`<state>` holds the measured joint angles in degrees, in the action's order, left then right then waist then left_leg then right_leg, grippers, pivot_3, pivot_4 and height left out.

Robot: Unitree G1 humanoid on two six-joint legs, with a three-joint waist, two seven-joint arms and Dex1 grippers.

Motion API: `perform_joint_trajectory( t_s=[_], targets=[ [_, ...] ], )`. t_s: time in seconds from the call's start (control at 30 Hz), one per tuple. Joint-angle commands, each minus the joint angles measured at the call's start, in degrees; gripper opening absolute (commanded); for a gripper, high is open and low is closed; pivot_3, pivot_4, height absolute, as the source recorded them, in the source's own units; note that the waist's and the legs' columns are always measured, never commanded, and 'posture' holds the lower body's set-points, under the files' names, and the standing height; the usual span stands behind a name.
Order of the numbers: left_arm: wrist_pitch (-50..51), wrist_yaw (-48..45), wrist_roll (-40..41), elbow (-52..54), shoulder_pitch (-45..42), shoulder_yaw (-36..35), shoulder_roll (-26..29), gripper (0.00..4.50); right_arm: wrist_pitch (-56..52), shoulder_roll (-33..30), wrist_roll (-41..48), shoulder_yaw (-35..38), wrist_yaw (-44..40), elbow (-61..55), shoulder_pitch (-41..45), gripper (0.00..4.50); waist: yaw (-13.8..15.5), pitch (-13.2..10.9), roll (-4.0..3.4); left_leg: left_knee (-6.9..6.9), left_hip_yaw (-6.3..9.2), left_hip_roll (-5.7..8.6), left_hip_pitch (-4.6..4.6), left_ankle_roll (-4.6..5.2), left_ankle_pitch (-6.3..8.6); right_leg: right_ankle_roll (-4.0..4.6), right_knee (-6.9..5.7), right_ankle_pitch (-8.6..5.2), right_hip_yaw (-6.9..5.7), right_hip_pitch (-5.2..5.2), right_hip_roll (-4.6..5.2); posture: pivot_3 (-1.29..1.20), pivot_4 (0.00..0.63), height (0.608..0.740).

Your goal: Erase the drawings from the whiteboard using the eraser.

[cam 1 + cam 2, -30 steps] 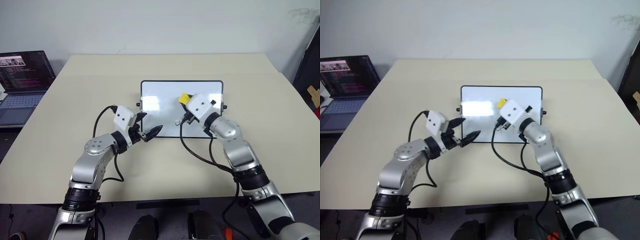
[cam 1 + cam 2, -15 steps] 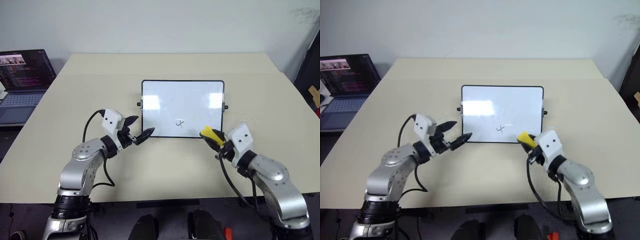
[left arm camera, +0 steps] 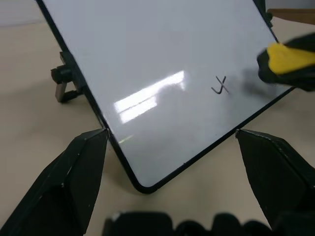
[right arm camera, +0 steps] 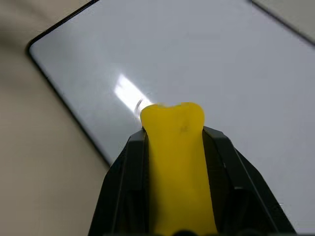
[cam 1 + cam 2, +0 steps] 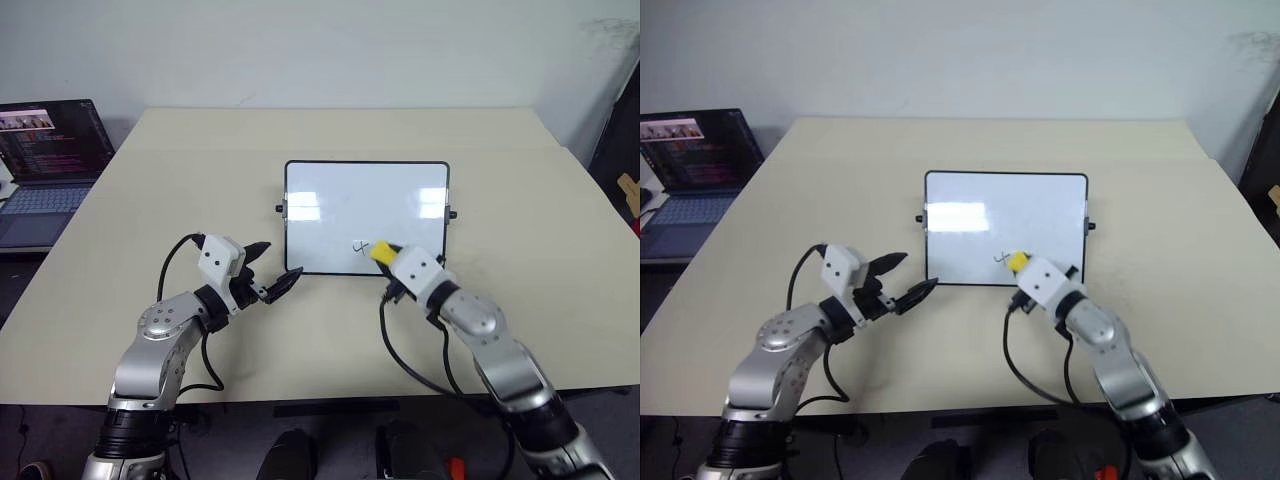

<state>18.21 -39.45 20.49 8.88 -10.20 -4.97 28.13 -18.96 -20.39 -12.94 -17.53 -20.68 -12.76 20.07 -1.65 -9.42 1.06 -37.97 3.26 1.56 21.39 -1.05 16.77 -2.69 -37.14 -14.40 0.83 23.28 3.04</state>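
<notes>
Gripping the yellow eraser (image 5: 382, 252) tightly, the right gripper (image 5: 389, 258) meets the glossy whiteboard (image 5: 340, 200) near its front edge, beside one remaining scribble (image 5: 359, 246); the left gripper (image 5: 272, 268) gapes empty.

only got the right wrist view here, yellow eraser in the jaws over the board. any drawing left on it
Observer: Yes, one small black scribble remains on the whiteboard, near its front edge.
Operator: how close is the eraser
Observer: The eraser sits right beside that mark, on its right.
Operator: what's the left arm doing
Observer: The left gripper is open, its fingers framing the board's near left corner without visibly touching it.
</notes>
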Motion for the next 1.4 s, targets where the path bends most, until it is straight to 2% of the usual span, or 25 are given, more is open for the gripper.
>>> perform_joint_trajectory(
  t_s=[0.03,0.2,0.47,0.73,0.87,1.2,1.4],
  targets=[
    [-2.2,0.4,-1.0,2.5,-1.6,-0.2,0.5,4.50,3.8,1.2,-2.9,-0.7,1.8,6.6,6.5,1.14,0.0,0.0,0.00,0.00,0.00,0.00,0.02,-0.13,-0.07,0.00,0.03,0.00,0.00,0.01,0.00,0.00,0.150,0.740],
    [0.0,0.3,0.4,4.7,-3.9,0.3,0.2,4.50,6.7,3.7,-4.6,-2.8,1.7,15.2,11.2,1.14,0.1,0.0,0.00,0.01,0.01,0.01,0.17,-0.15,-0.08,0.00,0.12,0.00,0.00,0.10,0.04,0.00,0.150,0.740],
    [0.7,0.0,0.1,4.9,-4.4,0.6,0.3,4.50,5.0,2.4,-7.9,-8.9,-4.5,18.1,7.5,1.14,-0.1,0.0,0.02,0.00,-0.05,0.00,0.01,0.07,0.05,0.01,-0.03,0.00,0.04,0.03,0.03,0.00,0.150,0.740],
    [0.4,-0.2,-0.3,4.0,-3.6,0.5,0.3,4.50,5.2,1.6,-8.9,-1.6,3.4,18.5,9.9,1.14,0.1,0.0,0.03,-0.04,-0.07,0.05,-0.37,0.10,0.04,0.03,-0.27,0.02,0.06,-0.25,0.00,0.00,0.150,0.740],
    [0.4,-0.3,-0.3,4.0,-3.2,0.5,0.4,4.50,4.9,0.4,-8.6,-0.4,3.4,18.7,9.2,1.14,0.2,0.0,0.07,-0.12,-0.07,0.16,-0.41,0.12,0.02,0.02,-0.48,0.02,0.08,-0.24,0.01,0.00,0.150,0.740],
    [0.6,-0.1,-0.1,4.4,-2.6,0.4,0.4,4.50,6.0,-0.2,-10.1,-8.4,-5.6,14.9,3.8,1.14,-0.1,0.1,0.15,-0.10,-0.13,0.08,-0.49,0.12,0.02,0.03,-0.54,0.01,0.12,-0.25,0.01,0.00,0.150,0.740],
    [0.6,0.2,-0.3,4.3,-2.6,0.6,0.1,4.50,5.4,1.3,-13.9,-6.7,-0.2,16.4,7.1,1.14,-0.3,0.1,0.15,-0.11,-0.19,0.06,-0.54,0.09,-0.01,0.04,-0.60,0.01,0.16,-0.23,0.00,0.00,0.150,0.740]
  ],
)
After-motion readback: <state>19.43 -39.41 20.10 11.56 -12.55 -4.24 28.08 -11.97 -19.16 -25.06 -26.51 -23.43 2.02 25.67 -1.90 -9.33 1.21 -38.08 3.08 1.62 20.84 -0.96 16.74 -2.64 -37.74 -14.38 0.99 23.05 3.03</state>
